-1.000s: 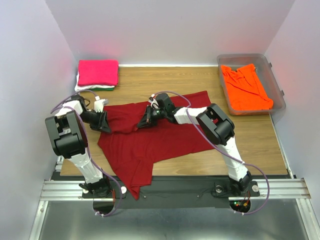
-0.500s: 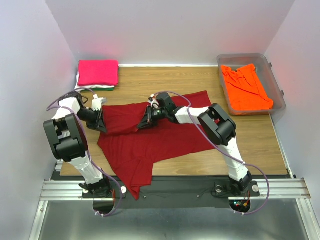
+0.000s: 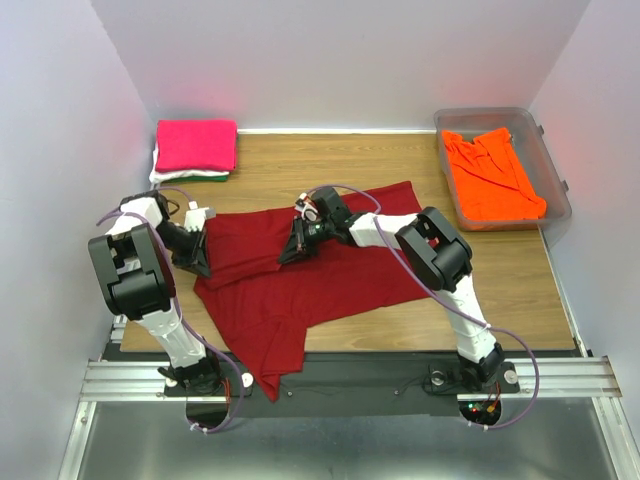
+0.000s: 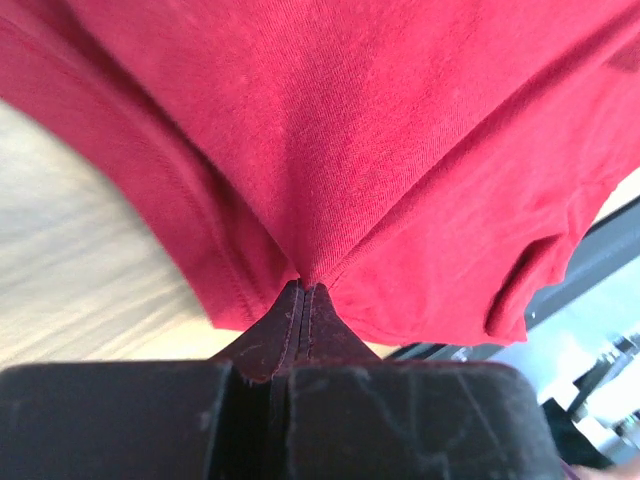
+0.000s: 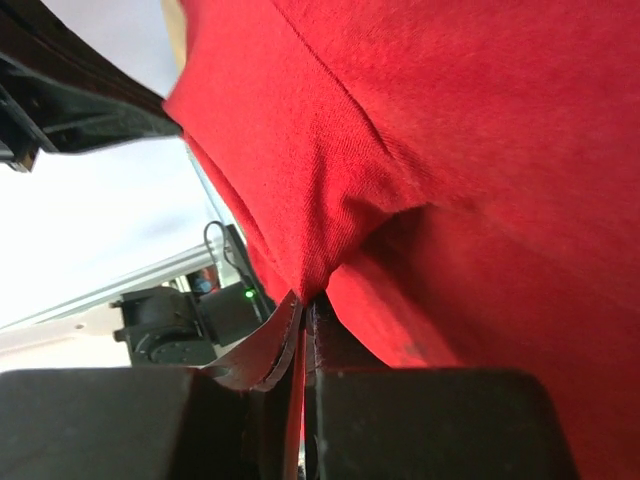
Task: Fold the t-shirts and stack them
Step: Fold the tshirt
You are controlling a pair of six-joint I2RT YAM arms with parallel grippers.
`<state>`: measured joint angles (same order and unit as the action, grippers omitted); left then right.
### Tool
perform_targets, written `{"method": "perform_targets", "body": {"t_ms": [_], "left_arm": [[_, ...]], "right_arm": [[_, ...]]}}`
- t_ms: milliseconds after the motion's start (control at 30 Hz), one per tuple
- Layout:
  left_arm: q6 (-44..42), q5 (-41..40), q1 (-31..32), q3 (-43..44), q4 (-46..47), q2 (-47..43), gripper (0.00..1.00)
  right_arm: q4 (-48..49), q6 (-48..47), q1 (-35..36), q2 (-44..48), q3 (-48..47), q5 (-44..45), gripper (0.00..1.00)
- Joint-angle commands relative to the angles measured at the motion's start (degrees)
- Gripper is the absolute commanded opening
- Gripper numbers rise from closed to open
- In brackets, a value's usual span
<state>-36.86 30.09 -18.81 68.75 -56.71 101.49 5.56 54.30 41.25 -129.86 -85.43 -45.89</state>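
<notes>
At the far left corner of the wooden tabletop (image 3: 500,275) lies a folded hot pink t-shirt (image 3: 196,143), with thin edges of white and green t-shirts (image 3: 188,177) showing beneath it. Nearer the front, the left hand (image 3: 197,252) reaches low over the left edge of a dark red t-shirt (image 3: 300,290), which lies spread and rumpled across the middle of the tabletop, one corner hanging over the near edge. In the left wrist view, the left hand (image 4: 303,292) is fully closed, its two fingers pressed together on a pinched fold of the dark red cloth, which fans upward from the grip.

Toward the centre, the right hand (image 3: 298,243) rests on the upper middle of the same shirt. In the right wrist view, the right hand (image 5: 305,300) is also closed, its fingers clamped on a raised fold of the red cloth.

At the far right corner stands a clear plastic tub (image 3: 556,190), well apart from both hands, with a crumpled bright orange t-shirt (image 3: 490,175) inside it.
</notes>
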Motion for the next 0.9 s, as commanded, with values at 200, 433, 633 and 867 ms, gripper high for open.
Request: {"method": "perform_targets", "body": {"t_ms": [200,433,633,867], "left_arm": [[-3.92,1.02,-0.44,-1.43,-3.76,-1.21,0.37],[-1.82,5.15,-2.11,13.31,-1.13,-1.65,0.35],[5.38,8.14,-2.11,16.15,6.69,3.88,0.33],[11.98,8.15,-1.32,12.99,16.89,7.75,0.29]], "right_arm": [[-5.03,-7.98,-0.39,2.41,-2.29,0.63,0.41],[-13.55,-20.97,-1.09,11.38,-0.7,-0.69,0.53],[-19.53,-29.95,-8.46,16.92,-0.62,0.17,0.41],[-24.63,-42.43,-23.39,13.15,-4.22,13.97,0.33]]}}
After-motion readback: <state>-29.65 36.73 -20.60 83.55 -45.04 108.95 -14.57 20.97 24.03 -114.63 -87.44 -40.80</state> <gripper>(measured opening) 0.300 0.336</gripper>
